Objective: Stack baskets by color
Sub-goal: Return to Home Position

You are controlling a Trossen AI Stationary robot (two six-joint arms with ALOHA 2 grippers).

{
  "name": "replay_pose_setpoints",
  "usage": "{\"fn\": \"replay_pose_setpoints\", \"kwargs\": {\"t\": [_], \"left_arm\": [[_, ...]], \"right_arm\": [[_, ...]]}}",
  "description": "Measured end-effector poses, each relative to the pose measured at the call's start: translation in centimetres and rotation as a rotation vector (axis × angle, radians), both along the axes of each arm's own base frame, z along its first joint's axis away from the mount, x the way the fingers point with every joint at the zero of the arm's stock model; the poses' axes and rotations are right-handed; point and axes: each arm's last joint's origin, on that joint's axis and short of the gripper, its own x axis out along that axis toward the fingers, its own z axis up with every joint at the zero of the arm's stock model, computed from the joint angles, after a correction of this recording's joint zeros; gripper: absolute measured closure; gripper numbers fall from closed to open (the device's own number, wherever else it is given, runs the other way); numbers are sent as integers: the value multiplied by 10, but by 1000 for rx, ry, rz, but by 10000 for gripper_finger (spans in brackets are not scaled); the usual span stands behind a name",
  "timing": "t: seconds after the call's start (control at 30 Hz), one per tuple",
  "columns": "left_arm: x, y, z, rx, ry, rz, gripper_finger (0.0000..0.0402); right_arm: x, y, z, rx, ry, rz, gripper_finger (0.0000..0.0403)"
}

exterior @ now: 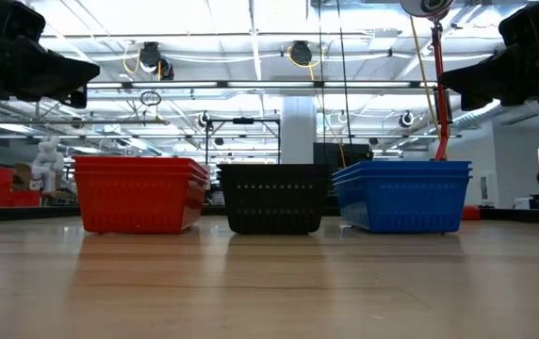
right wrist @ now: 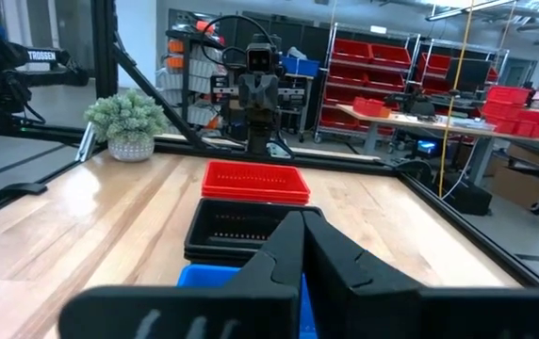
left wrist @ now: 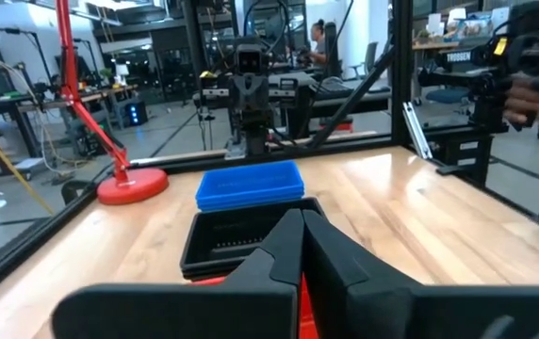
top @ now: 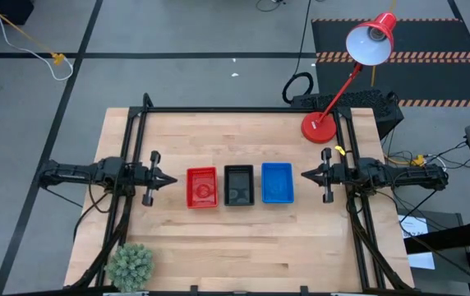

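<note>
The baskets sit in a neat row across the middle of the tabletop (top: 243, 247), sorted into three nested piles. The red stack (top: 202, 187) is nearest the left arm, the black stack (top: 238, 184) is in the centre, and the blue stack (top: 277, 182) is nearest the right arm. The piles stand close beside one another with narrow gaps between them. From table height, the layered rims of the red and blue piles show clearly one above another.

Neither arm is touching anything. The left end effector (top: 169, 179) hangs just off the red pile's outer side, its two fingers pressed together into a narrow tip and holding nothing. The right end effector (top: 307, 174) faces it from beyond the blue pile, a little apart from that pile, its fingers likewise closed to a tip and empty. Both sit above the tabletop, higher than the basket rims.

Farther out, a red lamp (top: 320, 127) has its round base near the right arm's back corner, and a small potted plant (top: 130, 265) stands at the front edge on the left arm's side.
</note>
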Motion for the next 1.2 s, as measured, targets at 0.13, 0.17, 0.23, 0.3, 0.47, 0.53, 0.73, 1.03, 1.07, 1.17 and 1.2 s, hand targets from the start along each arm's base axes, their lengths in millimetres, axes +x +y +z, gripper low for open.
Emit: {"fn": "replay_pose_setpoints", "kwargs": {"t": [0.13, 0.17, 0.23, 0.3, 0.47, 0.53, 0.73, 1.03, 1.07, 1.17, 1.2], "left_arm": [[0, 1, 0, 17, 1, 11, 399], [0, 1, 0, 17, 1, 15, 397], [0, 2, 0, 13, 0, 24, 392], [0, 3, 0, 12, -1, 35, 389], [0, 5, 0, 12, 2, 54, 398], [0, 5, 0, 15, 2, 60, 396], [0, 7, 0, 36, 0, 79, 382], [0, 9, 0, 35, 2, 102, 390], [0, 9, 0, 35, 2, 102, 386], [0, 9, 0, 34, 2, 102, 374], [0, 9, 0, 36, 2, 101, 371]], "right_arm": [[0, 0, 4, 1, -46, -5, 403], [0, 0, 6, 3, -65, -7, 403], [0, 0, 10, 5, -102, -9, 403], [-1, 0, 13, 7, -135, -9, 403], [-1, 0, 15, 8, -154, -8, 403], [-1, 0, 15, 8, -155, -7, 403], [-1, 0, 16, 9, -162, -6, 403], [-1, 0, 16, 9, -163, -4, 403], [-1, 0, 16, 9, -163, -4, 403], [-1, 0, 16, 9, -164, -4, 403], [-1, 0, 16, 9, -164, -4, 403]]}}
